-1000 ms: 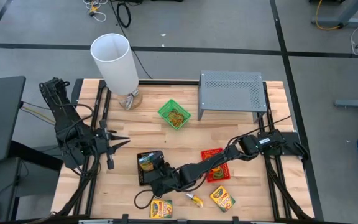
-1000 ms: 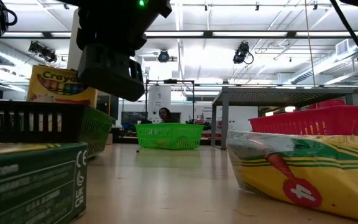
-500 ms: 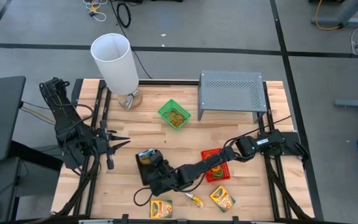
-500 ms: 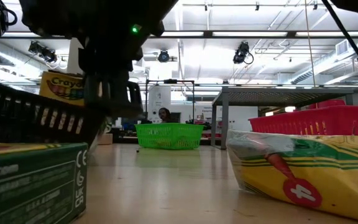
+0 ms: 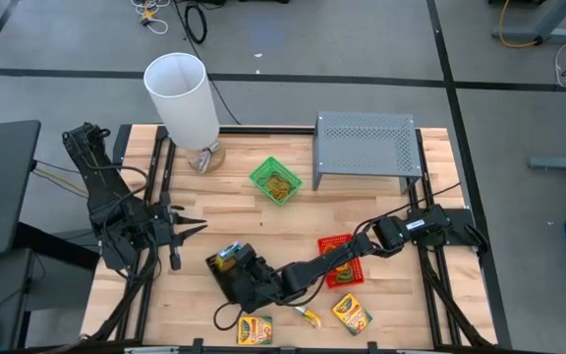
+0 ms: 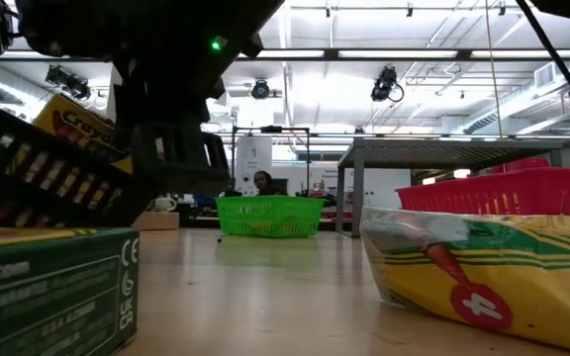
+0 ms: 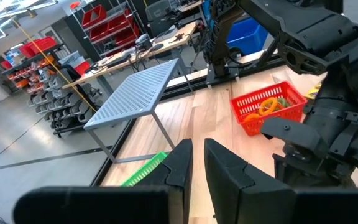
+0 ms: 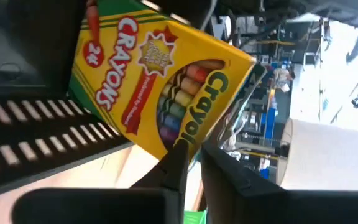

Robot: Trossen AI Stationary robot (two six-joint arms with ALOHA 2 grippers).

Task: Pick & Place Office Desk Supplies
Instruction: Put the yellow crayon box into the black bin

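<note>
A black tray (image 5: 226,272) with a yellow-green crayon box (image 8: 160,87) in it stands tipped at the table's near middle; it also shows in the low view (image 6: 47,178). My right gripper (image 5: 254,285) is slightly open at the tray's right side. My left gripper (image 5: 187,234) hangs slightly open and empty over the table's left part. Two more crayon boxes (image 5: 254,329) (image 5: 352,314) lie at the near edge. A red tray (image 5: 340,261) and a green tray (image 5: 275,181) hold coloured bands. My right gripper is opening at the black tray's right side, coming level from the table's right. Its own fingers (image 8: 178,167) hide the place of contact. The tray's slotted wall (image 8: 42,146) stands tilted, one side raised off the table, with the crayon box leaning inside.
A tall white cylinder (image 5: 185,98) stands at the far left and a grey perforated riser (image 5: 366,143) at the far right. A small yellow thing (image 5: 308,317) lies between the two near crayon boxes. My right arm reaches across the red tray.
My right gripper has gone a little toward the table's left edge and has turned. The black tray has turned about and tipped up on one side, and the crayon box in it now leans over with it.
</note>
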